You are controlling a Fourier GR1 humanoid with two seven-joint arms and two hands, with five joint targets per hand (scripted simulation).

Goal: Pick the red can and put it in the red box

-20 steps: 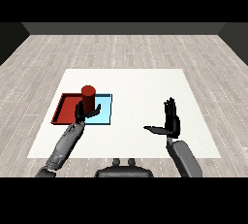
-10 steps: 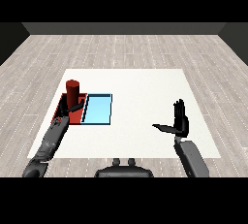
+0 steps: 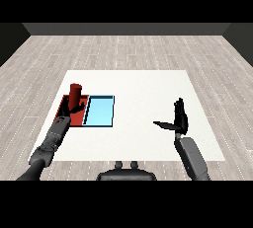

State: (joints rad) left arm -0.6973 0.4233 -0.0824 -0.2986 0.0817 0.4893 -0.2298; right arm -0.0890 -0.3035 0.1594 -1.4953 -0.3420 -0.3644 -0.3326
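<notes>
A: Where do we start? With our left hand (image 3: 68, 111)?

B: Yes. It sits over the red tray (image 3: 78, 117), at the end of the left forearm (image 3: 49, 143) that comes up from the lower left corner. We see its dark fingers curled round the lower part of the can (image 3: 75, 95), so we have hold of it.

A: And the can itself?

B: Upright, within the red tray's outline, around its middle. Whether its base touches the tray floor or hangs just above it, we cannot tell; the hand hides that spot.

A: What lies beside the red tray?

B: The blue tray (image 3: 100, 111), touching it along the right edge. Nothing shows inside it.

A: Our right hand (image 3: 179, 118)?

B: Well apart from both trays, over the right part of the surface (image 3: 148, 89). Its fingers are straight and point up and away, the thumb sticks out to the left, and it has hold of nothing. The right forearm (image 3: 191, 157) runs down from it to the lower right.

A: And beyond the surface?

B: Grey plank floor (image 3: 128, 49) on all sides.
</notes>
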